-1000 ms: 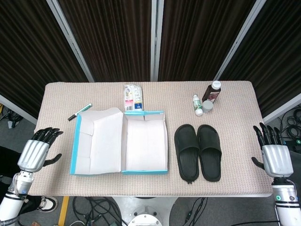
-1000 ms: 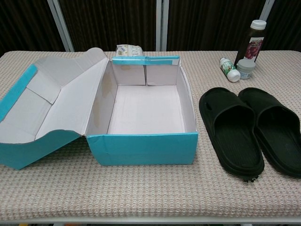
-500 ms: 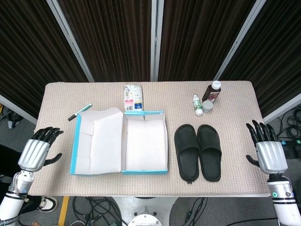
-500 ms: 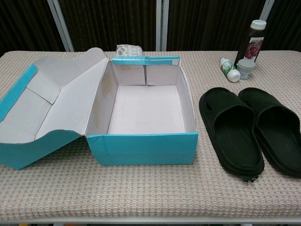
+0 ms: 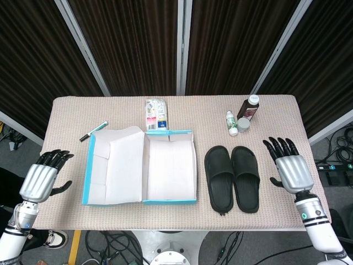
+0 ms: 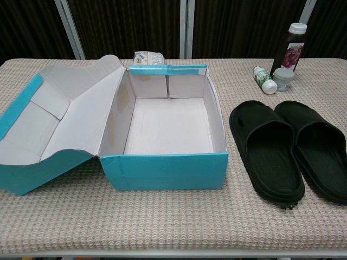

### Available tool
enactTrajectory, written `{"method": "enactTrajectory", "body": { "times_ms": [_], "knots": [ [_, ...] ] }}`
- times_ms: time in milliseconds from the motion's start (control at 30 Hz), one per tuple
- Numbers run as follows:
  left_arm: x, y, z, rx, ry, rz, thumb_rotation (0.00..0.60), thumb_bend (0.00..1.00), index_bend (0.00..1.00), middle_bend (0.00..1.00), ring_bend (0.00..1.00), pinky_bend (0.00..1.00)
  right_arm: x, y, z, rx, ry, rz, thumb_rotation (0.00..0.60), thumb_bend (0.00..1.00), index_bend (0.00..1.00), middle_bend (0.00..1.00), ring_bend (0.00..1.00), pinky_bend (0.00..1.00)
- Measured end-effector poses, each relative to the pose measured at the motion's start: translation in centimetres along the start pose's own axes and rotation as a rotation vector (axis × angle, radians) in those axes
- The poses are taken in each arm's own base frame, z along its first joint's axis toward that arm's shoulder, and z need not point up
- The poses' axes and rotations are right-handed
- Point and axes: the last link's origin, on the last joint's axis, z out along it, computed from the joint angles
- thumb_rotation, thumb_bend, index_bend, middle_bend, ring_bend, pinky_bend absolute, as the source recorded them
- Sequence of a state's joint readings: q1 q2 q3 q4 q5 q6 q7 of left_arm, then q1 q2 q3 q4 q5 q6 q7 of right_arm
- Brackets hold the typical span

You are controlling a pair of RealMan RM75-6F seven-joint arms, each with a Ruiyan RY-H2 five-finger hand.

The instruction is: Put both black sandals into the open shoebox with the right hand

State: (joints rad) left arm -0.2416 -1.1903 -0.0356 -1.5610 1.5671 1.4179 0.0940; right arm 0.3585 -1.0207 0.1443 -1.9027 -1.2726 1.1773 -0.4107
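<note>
Two black sandals lie side by side on the table, the left one (image 5: 220,178) (image 6: 266,152) next to the right one (image 5: 246,177) (image 6: 315,147). The open teal shoebox (image 5: 170,168) (image 6: 164,125) stands just left of them, its lid (image 5: 110,165) (image 6: 49,124) folded out to the left. My right hand (image 5: 289,168) hovers over the table's right part, a short way right of the sandals, fingers spread and holding nothing. My left hand (image 5: 43,176) hangs off the table's left edge, fingers apart, empty. Neither hand shows in the chest view.
A dark bottle (image 5: 249,107) (image 6: 289,46), a small white bottle (image 5: 231,122) (image 6: 263,79) and a small jar (image 5: 243,124) (image 6: 283,79) stand behind the sandals. A flat packet (image 5: 155,114) (image 6: 148,58) lies behind the box. A marker (image 5: 93,131) lies at the back left.
My right hand has moved left and forward, from beyond the table's right edge to over the table beside the sandals. The left hand, sandals and box have stayed put.
</note>
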Motion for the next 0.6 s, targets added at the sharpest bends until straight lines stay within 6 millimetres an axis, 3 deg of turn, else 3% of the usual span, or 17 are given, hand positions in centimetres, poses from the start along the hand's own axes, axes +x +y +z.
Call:
{"method": "enactTrajectory", "body": {
  "times_ms": [300,600],
  "knots": [
    [-0.3,-0.3,-0.3,0.001,-0.036,-0.068,0.6,0.19,0.21,0.19,0.14,0.2,-0.9,-2.8,3.5,0.028,-0.171,-0.054,0.6,0.03,0.0,0.12,0.0,0.0],
    [0.3,-1.6,-0.8,0.015,-0.022,-0.066,0.6,0.19,0.21,0.19,0.14,0.2,-3.6,-7.7,7.7,0.055,-0.282,-0.074,0.6,0.03,0.0,0.12,0.0,0.0]
  ]
}}
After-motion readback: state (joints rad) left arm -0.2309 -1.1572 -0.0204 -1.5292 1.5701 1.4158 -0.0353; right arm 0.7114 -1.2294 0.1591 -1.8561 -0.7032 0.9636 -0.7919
